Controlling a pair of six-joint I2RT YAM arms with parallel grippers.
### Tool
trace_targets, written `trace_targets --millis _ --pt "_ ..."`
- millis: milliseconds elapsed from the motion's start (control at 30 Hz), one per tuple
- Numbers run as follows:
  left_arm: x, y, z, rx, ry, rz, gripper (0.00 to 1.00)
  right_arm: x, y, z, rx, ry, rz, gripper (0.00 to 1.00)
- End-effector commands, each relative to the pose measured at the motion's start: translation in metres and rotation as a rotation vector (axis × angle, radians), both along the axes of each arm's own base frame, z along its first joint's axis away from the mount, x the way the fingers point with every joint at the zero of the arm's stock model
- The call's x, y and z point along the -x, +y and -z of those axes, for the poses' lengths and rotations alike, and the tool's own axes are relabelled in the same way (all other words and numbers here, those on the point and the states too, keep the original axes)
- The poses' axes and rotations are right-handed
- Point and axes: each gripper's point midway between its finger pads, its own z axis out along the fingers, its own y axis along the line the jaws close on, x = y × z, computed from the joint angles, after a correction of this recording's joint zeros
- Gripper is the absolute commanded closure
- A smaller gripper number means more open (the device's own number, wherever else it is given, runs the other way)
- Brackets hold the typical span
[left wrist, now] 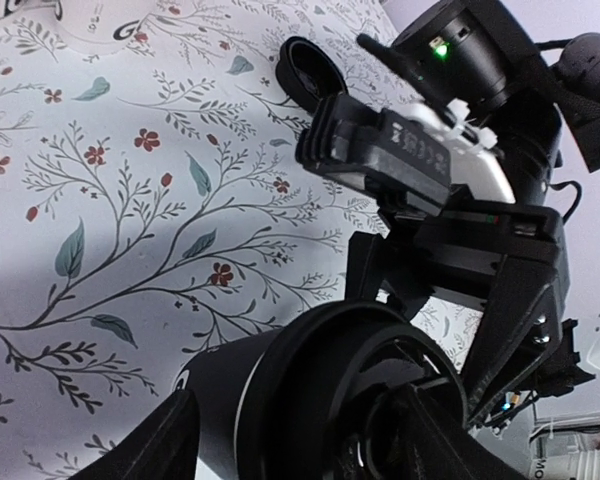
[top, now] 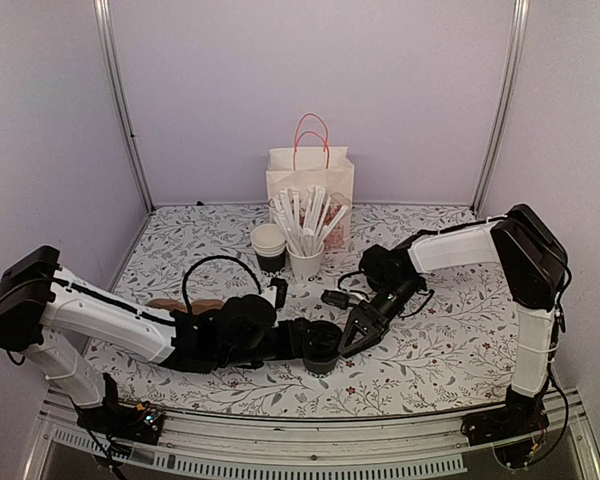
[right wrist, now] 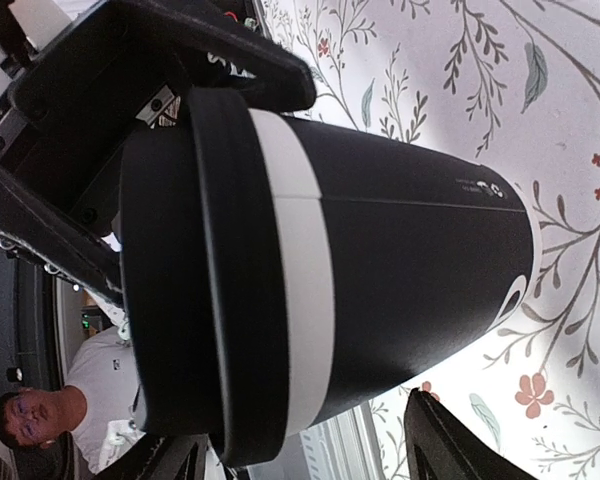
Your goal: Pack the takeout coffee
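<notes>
The takeout coffee, a black paper cup with a white band under its round black lid, stands on the table at the front centre. My left gripper reaches in from the left and is opening around it. In the left wrist view the lidded cup fills the gap between the fingers. My right gripper is open just right of the cup. In the right wrist view the cup lies large across the frame, with the spread fingers below it.
A white paper bag with orange handles stands at the back centre. In front of it are a stack of lidless cups and a white cup of wrapped sticks. A loose black lid lies on the table. Brown pieces lie at the left.
</notes>
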Motion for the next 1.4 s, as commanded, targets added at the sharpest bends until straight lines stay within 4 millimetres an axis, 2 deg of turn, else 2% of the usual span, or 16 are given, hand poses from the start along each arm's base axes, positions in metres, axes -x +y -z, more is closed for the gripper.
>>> trace_targets --millis 0,33,100,167,300,367,433,500,633,700,767,900,1000,1133,1267,1367 --pt "0.024 0.02 0.038 -0.254 -0.003 0.108 0.27 -0.038 0.0 0.009 0.02 -0.286 -0.028 0.31" --pt "0.021 0.017 0.029 -0.255 -0.037 0.118 0.24 -0.04 0.004 -0.014 -0.04 -0.325 -0.038 0.3" --pt "0.015 0.007 0.002 -0.235 -0.113 0.133 0.19 -0.042 0.008 -0.043 -0.107 -0.383 -0.052 0.28" --pt "0.01 0.0 -0.019 -0.225 -0.174 0.142 0.17 -0.044 0.008 -0.062 -0.141 -0.431 -0.053 0.24" --pt "0.003 -0.006 -0.052 -0.207 -0.255 0.131 0.13 -0.044 0.005 -0.072 -0.136 -0.468 -0.051 0.21" --pt "0.0 -0.006 -0.064 -0.199 -0.28 0.123 0.1 -0.043 0.004 -0.072 -0.131 -0.468 -0.051 0.21" --pt "-0.002 -0.005 -0.074 -0.189 -0.3 0.106 0.01 -0.043 0.003 -0.074 -0.131 -0.479 -0.052 0.2" --pt "-0.004 -0.002 -0.081 -0.181 -0.315 0.094 0.01 -0.043 0.002 -0.078 -0.137 -0.504 -0.057 0.2" --pt "-0.006 0.02 -0.086 -0.25 -0.338 0.055 0.0 -0.042 0.0 -0.089 -0.161 -0.644 -0.1 0.16" --pt "-0.011 0.039 -0.091 -0.298 -0.37 0.005 0.0 -0.041 0.001 -0.09 -0.152 -0.782 -0.133 0.12" --pt "-0.017 0.061 -0.094 -0.329 -0.402 -0.054 0.0 -0.037 0.006 -0.101 -0.171 -0.96 -0.166 0.03" --pt "-0.029 0.104 -0.096 -0.304 -0.405 -0.183 0.0 -0.033 0.016 -0.115 -0.203 -1.176 -0.195 0.01" --pt "-0.03 0.121 -0.1 -0.275 -0.416 -0.216 0.0 -0.024 0.027 -0.113 -0.219 -1.189 -0.254 0.01" --pt "-0.028 0.14 -0.103 -0.203 -0.42 -0.269 0.04 -0.006 0.044 -0.093 -0.214 -1.178 -0.354 0.01" --pt "-0.024 0.152 -0.105 -0.135 -0.414 -0.291 0.08 0.002 0.057 -0.073 -0.182 -1.187 -0.4 0.01" --pt "-0.02 0.154 -0.102 -0.105 -0.399 -0.283 0.09 0.01 0.064 -0.071 -0.198 -1.16 -0.418 0.01"
